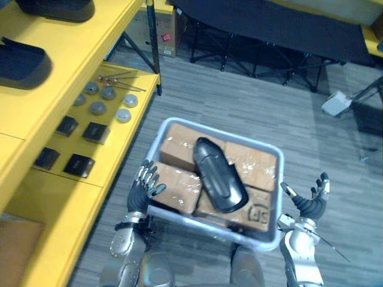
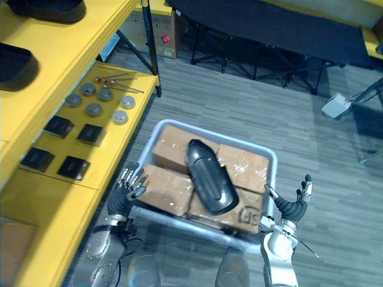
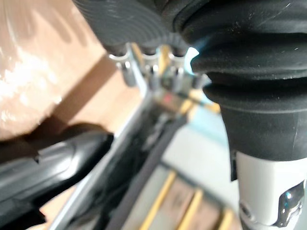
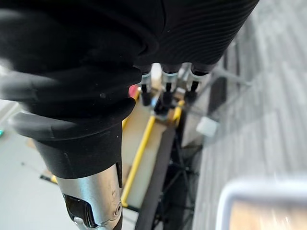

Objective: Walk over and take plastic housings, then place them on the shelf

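Plastic housing [image 1: 218, 175]: black, lying diagonally on wrapped boxes [image 1: 251, 161] inside grey bin [image 1: 215, 229]. Left hand [image 1: 143, 186] at bin's left rim, fingers relaxed; contact unclear. Right hand [image 1: 311, 204] just beside right wall, fingers spread, empty. Shelf housings [image 1: 24, 63] cut off at frame edge.

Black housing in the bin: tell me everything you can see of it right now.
The black housing is a long, glossy, moulded-plastic shell, rounded at the far end. It lies diagonally on top of the film-wrapped cardboard boxes inside the grey bin, resting on them. The left hand is open by the bin's left rim, the right hand open beside its right rim; neither touches the housing.
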Controlling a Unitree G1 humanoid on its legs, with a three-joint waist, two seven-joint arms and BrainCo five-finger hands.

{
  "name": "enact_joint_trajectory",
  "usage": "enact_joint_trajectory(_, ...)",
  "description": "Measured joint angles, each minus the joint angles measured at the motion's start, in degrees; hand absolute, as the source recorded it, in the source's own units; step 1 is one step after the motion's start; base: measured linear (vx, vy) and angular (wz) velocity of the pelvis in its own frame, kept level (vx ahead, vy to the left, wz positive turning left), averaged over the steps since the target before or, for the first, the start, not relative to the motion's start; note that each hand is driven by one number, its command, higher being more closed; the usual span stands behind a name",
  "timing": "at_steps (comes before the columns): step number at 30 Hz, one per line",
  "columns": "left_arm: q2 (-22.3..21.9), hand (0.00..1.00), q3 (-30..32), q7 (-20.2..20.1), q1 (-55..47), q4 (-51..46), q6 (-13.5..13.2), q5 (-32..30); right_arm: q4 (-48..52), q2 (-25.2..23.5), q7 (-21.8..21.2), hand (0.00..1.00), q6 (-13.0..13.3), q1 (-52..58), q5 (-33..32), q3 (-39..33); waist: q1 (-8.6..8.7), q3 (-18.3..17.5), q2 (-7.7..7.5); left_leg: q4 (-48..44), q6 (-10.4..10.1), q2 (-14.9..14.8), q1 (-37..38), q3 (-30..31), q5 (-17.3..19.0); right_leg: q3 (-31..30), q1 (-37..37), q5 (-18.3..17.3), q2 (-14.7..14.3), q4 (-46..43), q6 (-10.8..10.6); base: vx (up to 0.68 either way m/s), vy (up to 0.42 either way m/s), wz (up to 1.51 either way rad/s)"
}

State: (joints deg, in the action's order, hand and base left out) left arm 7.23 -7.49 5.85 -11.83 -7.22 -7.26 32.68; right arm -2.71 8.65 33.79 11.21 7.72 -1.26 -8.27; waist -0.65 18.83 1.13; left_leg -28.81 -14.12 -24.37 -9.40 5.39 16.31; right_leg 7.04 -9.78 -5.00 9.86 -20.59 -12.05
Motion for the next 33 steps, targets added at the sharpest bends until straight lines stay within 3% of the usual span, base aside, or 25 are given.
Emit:
enact_joint_trajectory(1,-0.82,0.0,-0.86,-0.12,0.06,0.04,0.55,-0.01,-0.09,0.94,0.11,0.0,-0.44,-0.38,-0.23,-0.97,0.28,0.38,0.47,0.55,0.66,-0.17,-0.76,0.83,-1.69,1.08,-0.24,-0.78,-0.21,-0.72,0.88,-0.01,-0.53,0.55)
enact_joint_trajectory(2,-1.94,0.0,-2.88,-0.19,0.16,0.09,1.61,0.07,-0.42,2.38,0.03,0.0,-1.33,-0.33,-1.44,-2.93,0.5,0.95,0.84,2.34,1.78,0.03,-1.32,0.56,-5.9,3.1,-0.29,-1.46,-0.05,-2.06,1.96,-0.02,-0.459,0.87)
enact_joint_trajectory(3,-2.08,0.0,-4.71,-0.99,0.01,0.03,1.9,0.74,-0.44,3.14,0.12,0.0,-1.61,0.19,-2.76,-4.83,1.0,1.01,0.72,4.74,3.0,0.41,-1.83,-1.43,-10.33,5.38,-0.04,-1.92,0.92,-2.52,2.79,0.01,-0.435,0.87)
enact_joint_trajectory(5,-2.07,0.0,-6.35,-2.65,0.64,0.48,1.74,0.99,-0.37,4.16,0.15,0.0,-1.56,-0.05,-2.79,-7.56,1.46,1.59,0.26,9.33,4.63,2.11,-1.73,-5.37,-14.52,7.31,-0.31,-2.27,3.18,-2.42,3.25,-0.02,-0.201,0.77)
enact_joint_trajectory(8,-2.0,0.0,-8.47,-3.01,1.76,1.85,1.55,0.71,-0.49,5.75,-0.13,0.0,-2.38,-0.51,-2.81,-8.26,1.52,2.33,0.8,12.1,4.35,4.07,-2.47,-6.32,-14.71,8.26,-1.48,-2.36,5.17,-2.13,2.58,-0.09,0.019,0.4)
enact_joint_trajectory(10,-1.78,0.0,-8.64,-2.94,2.23,3.08,0.82,0.72,-2.33,5.86,-1.62,0.0,-3.84,-2.42,-3.08,-7.11,1.45,2.81,1.02,12.18,2.16,5.23,-4.78,-7.69,-12.32,8.43,-3.61,-1.95,6.94,-3.1,1.18,-0.15,0.198,0.3)
enact_joint_trajectory(13,0.26,0.0,-8.69,-2.07,2.87,5.9,0.22,0.82,-8.88,5.85,-2.73,0.0,-4.87,-7.28,-3.54,-4.24,0.25,4.55,-1.19,9.86,0.92,7.58,-7.92,-7.13,-12.1,8.1,-4.52,-0.13,9.06,-2.08,-0.59,-0.12,0.153,0.2)
enact_joint_trajectory(17,1.73,0.0,-8.45,-1.79,3.17,6.67,0.18,0.98,-16.34,6.69,-4.4,0.0,-4.9,-13.52,-3.53,-2.54,-1.89,5.6,-1.23,8.18,0.76,8.93,-11.03,-5.34,-12.26,8.91,-4.32,1.79,9.44,0.6,-1.36,-0.06,0.067,0.23)
enact_joint_trajectory(22,1.2,0.0,-8.89,-1.82,4.42,7.92,0.09,0.97,-26.1,10.83,-7.55,0.0,-5.04,-25.29,-3.51,1.96,-3.35,6.93,-0.41,8.27,0.83,10.08,-14.0,-2.61,-13.15,11.83,-4.43,2.1,10.03,0.95,-1.67,-0.01,-0.001,0.25)
enact_joint_trajectory(26,1.14,0.0,-9.06,-1.83,5.71,9.73,0.06,0.98,-32.13,13.34,-7.63,0.0,-5.41,-31.8,-3.52,3.76,-4.86,7.06,-0.3,8.87,0.82,10.43,-15.39,-1.23,-13.85,13.31,-4.69,2.1,10.16,1.06,-1.66,0.03,-0.019,0.21)
enact_joint_trajectory(28,0.94,0.0,-9.02,-1.84,5.77,9.77,-0.21,0.99,-34.8,15.21,-7.71,0.0,-6.23,-34.97,-3.62,4.16,-5.44,7.13,-0.19,9.79,1.1,11.16,-15.53,-1.07,-14.72,13.69,-4.71,2.1,10.8,1.14,-1.66,0.02,-0.002,0.21)
enact_joint_trajectory(33,0.52,0.0,-9.5,-1.8,6.92,11.43,-0.5,1.03,-39.72,19.26,-11.05,0.0,-9.65,-41.74,-4.24,6.33,-6.9,8.15,1.7,13.0,1.04,11.86,-15.79,0.27,-17.22,15.68,-4.66,2.15,11.25,1.38,-1.59,-0.03,-0.008,0.18)
